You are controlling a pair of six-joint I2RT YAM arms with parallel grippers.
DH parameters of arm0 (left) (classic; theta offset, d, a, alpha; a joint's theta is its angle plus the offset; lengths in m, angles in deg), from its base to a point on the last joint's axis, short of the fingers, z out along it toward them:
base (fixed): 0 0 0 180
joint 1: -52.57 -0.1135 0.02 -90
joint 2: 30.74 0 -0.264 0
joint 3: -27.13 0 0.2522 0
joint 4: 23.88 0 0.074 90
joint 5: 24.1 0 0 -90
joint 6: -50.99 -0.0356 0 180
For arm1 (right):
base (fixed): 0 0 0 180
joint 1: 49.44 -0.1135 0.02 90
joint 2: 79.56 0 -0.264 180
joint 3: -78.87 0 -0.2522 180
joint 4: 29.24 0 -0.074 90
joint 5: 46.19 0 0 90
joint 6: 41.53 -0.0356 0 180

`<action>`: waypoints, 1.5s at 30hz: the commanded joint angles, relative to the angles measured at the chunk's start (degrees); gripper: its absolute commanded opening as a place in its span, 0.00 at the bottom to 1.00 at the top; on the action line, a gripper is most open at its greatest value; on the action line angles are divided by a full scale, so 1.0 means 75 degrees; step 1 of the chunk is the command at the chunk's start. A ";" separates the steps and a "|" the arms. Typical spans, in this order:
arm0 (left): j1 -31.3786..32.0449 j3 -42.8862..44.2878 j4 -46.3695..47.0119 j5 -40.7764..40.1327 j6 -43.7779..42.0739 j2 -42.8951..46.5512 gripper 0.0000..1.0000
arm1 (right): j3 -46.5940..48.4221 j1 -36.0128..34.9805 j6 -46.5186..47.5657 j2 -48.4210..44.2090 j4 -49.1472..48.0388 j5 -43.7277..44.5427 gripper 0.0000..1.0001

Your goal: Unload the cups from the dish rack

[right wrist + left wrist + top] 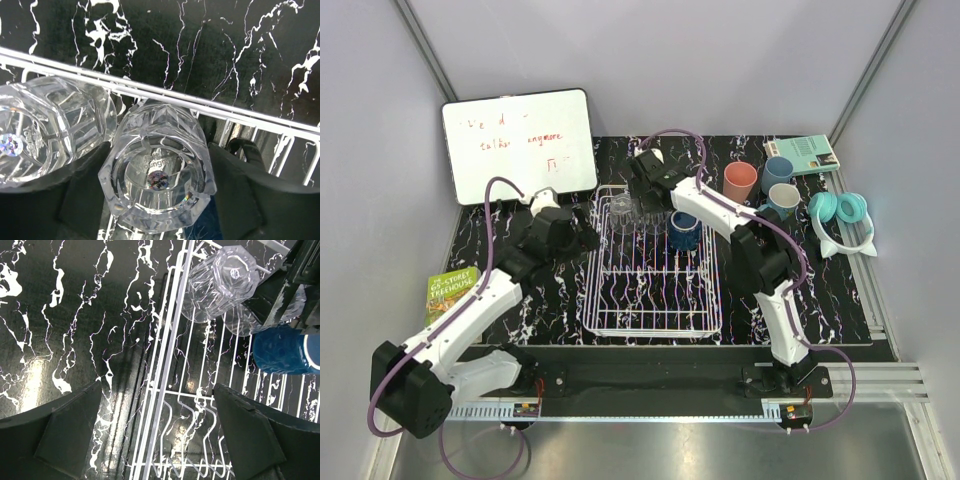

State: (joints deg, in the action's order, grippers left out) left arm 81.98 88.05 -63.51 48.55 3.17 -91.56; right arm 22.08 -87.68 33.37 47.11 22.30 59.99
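Dish rack (655, 300), white wire, sits mid-table on the black marbled table (550, 320), between the two arms. Three cups are at its far end: a navy mug (683, 231) and, to its left, two clear tumblers base-up against the far rim, side by side and touching. The right gripper (159, 197) is down over the one nearer the mug, the clear glass (157, 170). In the right wrist view one finger (82, 195) is at each flank, and the jaws are just closing on it. The second clear glass (40, 130) stands free beside it. The left gripper (165, 440) hangs over the rack's left rim with its jaws spread wide and nothing between them — one finger is over the tabletop, the other over the wires. Already outside the rack, at the table's far right: a salmon-pink tumbler (740, 181) and two light blue mugs (778, 170) (783, 199), upright and close together. Teal headphones (845, 215) lie just right of them. A whiteboard (520, 145) leans at far left.
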 commanded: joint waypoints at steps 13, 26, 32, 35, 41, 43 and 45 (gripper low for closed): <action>0.0005 0.0005 0.0262 -0.0007 0.0131 0.0257 0.99 | -0.0250 -0.0093 -0.0202 -0.1382 -0.0045 0.0209 0.00; 0.0005 0.0322 0.0575 0.0389 0.0096 0.0245 0.99 | -0.1196 -0.0140 -0.0917 -0.4372 -0.0487 -0.0923 0.00; 0.0005 -0.0321 0.2552 0.2041 0.0189 0.0877 0.99 | -0.4005 -0.0151 -0.1701 -0.6434 -0.2689 -0.2672 0.00; 0.0005 -0.1059 0.4179 0.2932 0.0457 0.1451 0.99 | -0.5037 -0.0140 -0.2052 -0.7103 -0.3603 -0.3036 0.00; 0.0005 -0.2360 0.6876 0.3741 0.1277 0.2003 0.99 | -0.6773 -0.0140 -0.3164 -0.8100 -0.5899 -0.3973 0.00; 0.0005 -0.2771 0.7571 0.4046 0.1571 0.1969 0.99 | -0.7080 -0.0128 -0.3517 -0.8194 -0.6476 -0.4312 0.00; 0.0005 -0.3063 0.8427 0.4210 0.1911 0.1968 0.99 | -0.7502 -0.0128 -0.4068 -0.8194 -0.7273 -0.4466 0.00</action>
State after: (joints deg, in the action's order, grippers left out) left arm 81.98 68.70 -20.62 73.95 11.51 -77.20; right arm -30.94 -88.44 11.96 -11.88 -12.63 32.91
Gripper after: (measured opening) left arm 0.987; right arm 0.764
